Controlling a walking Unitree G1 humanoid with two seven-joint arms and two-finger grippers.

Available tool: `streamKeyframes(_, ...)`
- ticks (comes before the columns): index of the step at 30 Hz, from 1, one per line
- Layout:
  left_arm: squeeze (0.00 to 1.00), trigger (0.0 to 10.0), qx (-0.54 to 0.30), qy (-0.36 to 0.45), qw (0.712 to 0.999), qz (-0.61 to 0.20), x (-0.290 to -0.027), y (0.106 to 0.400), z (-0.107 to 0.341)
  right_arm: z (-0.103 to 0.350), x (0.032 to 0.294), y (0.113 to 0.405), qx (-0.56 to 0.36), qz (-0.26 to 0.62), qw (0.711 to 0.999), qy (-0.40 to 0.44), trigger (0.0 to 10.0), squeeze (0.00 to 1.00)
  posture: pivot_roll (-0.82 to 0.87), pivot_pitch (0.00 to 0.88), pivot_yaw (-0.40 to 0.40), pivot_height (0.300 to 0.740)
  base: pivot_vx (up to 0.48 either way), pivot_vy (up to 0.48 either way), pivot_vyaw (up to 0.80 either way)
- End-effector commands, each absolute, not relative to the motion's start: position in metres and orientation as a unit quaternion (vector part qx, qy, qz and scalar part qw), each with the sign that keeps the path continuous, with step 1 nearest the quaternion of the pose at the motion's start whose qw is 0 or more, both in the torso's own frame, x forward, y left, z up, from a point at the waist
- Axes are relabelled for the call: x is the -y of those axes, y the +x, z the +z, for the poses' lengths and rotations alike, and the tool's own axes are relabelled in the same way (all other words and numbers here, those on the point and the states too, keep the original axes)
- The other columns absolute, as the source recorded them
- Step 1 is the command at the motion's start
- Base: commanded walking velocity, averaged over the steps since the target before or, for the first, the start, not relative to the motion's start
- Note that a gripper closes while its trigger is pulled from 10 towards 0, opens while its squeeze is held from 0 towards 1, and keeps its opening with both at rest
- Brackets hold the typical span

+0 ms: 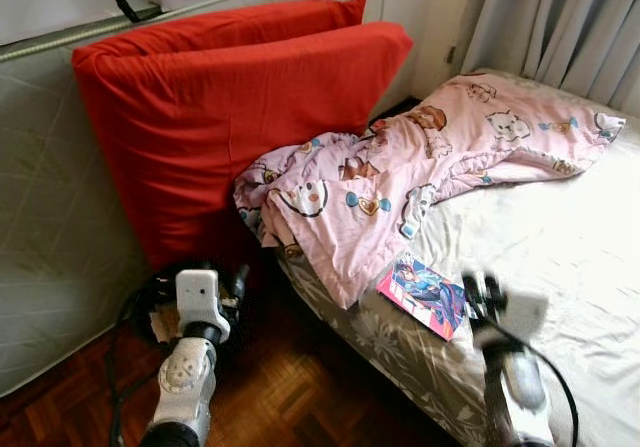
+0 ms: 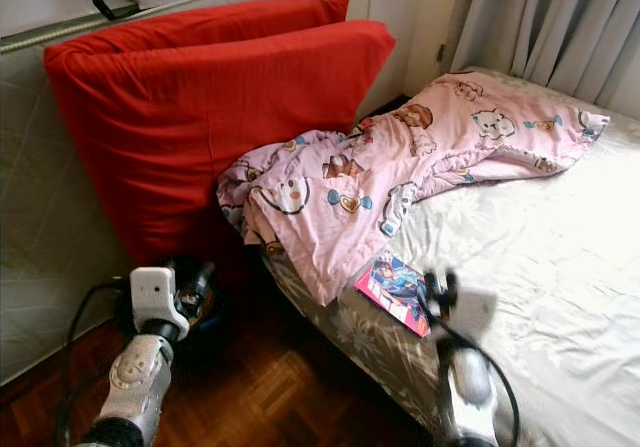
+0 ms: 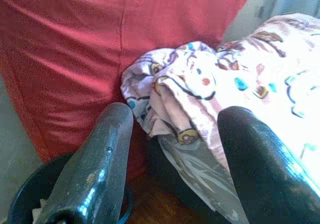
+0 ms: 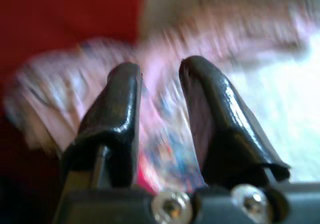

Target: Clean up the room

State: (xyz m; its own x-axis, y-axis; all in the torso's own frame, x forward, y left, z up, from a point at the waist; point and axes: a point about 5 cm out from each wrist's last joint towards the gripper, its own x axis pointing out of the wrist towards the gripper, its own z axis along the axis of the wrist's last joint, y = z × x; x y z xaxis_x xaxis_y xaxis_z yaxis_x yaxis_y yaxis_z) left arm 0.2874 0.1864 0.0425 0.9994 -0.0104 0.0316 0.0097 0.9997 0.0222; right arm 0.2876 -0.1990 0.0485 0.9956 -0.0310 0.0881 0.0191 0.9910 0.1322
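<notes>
Right gripper (image 1: pixel 478 292) over bed (image 1: pixel 560 237) edge, jaws slightly spread, empty, comic book (image 1: pixel 424 294) at its 10 o'clock. Left gripper (image 3: pixel 172 154) jaws spread wide, facing pink blanket (image 1: pixel 400 182).

Bed (image 1: pixel 560 267): pink blanket (image 1: pixel 400 182) rumpled, comic book (image 1: pixel 422 294) near edge

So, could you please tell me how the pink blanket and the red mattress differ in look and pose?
The pink blanket is pale pink with cartoon prints, while the red mattress is plain red. The pink blanket lies crumpled across the bed, one corner hanging over its edge; the red mattress stands tilted against the wall. The blanket is thin and loose, the mattress thick and slab-like. Both are soft bedding, and they meet by the bed's corner.
</notes>
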Motion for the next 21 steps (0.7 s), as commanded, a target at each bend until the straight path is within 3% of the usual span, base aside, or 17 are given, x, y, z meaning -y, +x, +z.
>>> streamKeyframes(1, 0.00, 10.0, 0.006, 0.028, 0.999, -0.020, -0.188, 0.274, 0.034, 0.039, 0.195, 0.277, 0.030, 0.000, 0.998, 0.058, 10.0, 0.00, -0.03, 0.058, -0.021, 0.740, 0.000, 0.000, 0.00)
streamKeyframes(7, 0.00, 10.0, 0.013, 0.031, 0.999, -0.013, -0.191, 0.257, 0.031, 0.044, 0.197, 0.269, 0.047, 0.004, 0.998, 0.052, 10.0, 0.00, -0.02, 0.065, -0.041, 0.740, 0.000, 0.000, 0.00)
streamKeyframes(13, 0.00, 10.0, 0.034, 0.039, 0.999, -0.014, -0.197, 0.242, 0.043, 0.050, 0.205, 0.240, 0.050, -0.020, 0.998, 0.038, 10.0, 0.00, 0.00, 0.063, -0.040, 0.740, 0.000, 0.000, 0.00)
streamKeyframes(21, 0.00, 10.0, 0.039, 0.043, 0.998, -0.015, -0.202, 0.237, 0.055, 0.047, 0.211, 0.229, 0.032, -0.064, 0.996, 0.044, 10.0, 0.00, 0.01, 0.104, -0.048, 0.740, 0.000, 0.000, 0.00)
